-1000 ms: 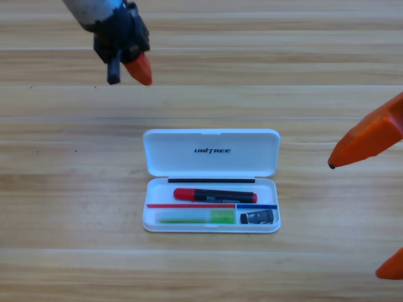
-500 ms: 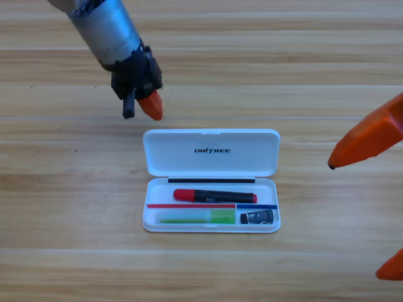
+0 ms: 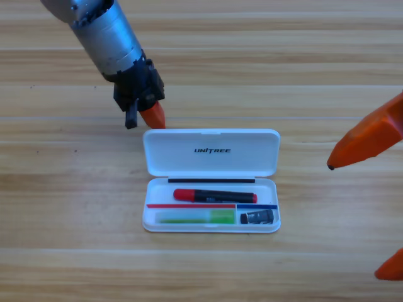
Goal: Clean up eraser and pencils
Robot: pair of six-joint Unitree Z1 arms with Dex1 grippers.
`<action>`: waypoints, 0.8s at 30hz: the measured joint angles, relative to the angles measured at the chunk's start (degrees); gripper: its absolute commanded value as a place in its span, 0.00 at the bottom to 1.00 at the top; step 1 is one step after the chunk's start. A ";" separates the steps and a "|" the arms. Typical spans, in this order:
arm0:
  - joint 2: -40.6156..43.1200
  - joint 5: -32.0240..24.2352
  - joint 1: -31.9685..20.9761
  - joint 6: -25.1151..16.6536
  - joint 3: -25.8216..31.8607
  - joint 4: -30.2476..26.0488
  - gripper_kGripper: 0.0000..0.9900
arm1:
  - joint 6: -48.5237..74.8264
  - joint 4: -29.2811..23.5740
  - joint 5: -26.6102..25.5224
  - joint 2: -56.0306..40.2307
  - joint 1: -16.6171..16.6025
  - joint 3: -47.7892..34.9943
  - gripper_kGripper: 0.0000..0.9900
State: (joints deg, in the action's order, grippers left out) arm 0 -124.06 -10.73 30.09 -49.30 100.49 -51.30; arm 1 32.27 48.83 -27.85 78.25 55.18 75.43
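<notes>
Left pincer (image 3: 143,119) low over the table (image 3: 63,201), at the end of a grey arm slanting in from the upper left corner. Pointed down and toward the near side, with one orange tip just beside the far left corner of the lid (image 3: 214,165). Touching the lid or only close to it: cannot tell. Spread or pressed together: cannot tell either, with only that one orange tip and a black part beside it on show. Nothing seen pinched in it.

Right pincer (image 3: 356,220) waiting at the right edge, large and partly cut off. Spread wide, one orange tip level with the lid and the other down in the lower right corner. Nothing between them but bare wood. Well apart from the case (image 3: 146,220).

White case lying open near the middle of the table, lid folded flat on the far side, dark lettering across it.

Black pencil (image 3: 214,195), red at both ends, lying lengthwise in the far compartment of the tray, red cap toward the left.

Green pencil (image 3: 195,217) lying lengthwise in the near left compartment, parallel to the black one and just on the near side of it.

Eraser (image 3: 257,217) in the small near right compartment, right of the green pencil, lying flat, with its paler end toward the right.

Both pencils and eraser inside the case, well apart from either pincer.
</notes>
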 measured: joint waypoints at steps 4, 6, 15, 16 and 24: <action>0.00 -0.48 0.01 0.46 -0.62 0.00 0.00 | 0.00 0.00 0.00 0.12 0.00 0.00 0.93; 0.01 -0.82 0.01 0.54 -0.70 0.00 0.00 | 0.00 0.00 0.00 0.22 0.00 0.00 0.93; 0.08 -2.64 0.80 1.29 -0.86 0.00 0.00 | 0.00 -0.02 0.00 0.50 0.00 0.00 0.93; 0.08 -2.96 0.99 1.40 -0.87 0.00 0.00 | 0.00 -0.02 0.00 0.50 0.00 0.00 0.93; 0.24 -5.34 1.37 1.46 -3.03 0.96 0.00 | 0.00 -0.07 0.00 0.50 0.00 0.00 0.93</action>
State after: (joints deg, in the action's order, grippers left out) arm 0 -123.82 -16.08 31.46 -47.84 97.46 -50.34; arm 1 32.27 48.76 -27.85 78.75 55.18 75.43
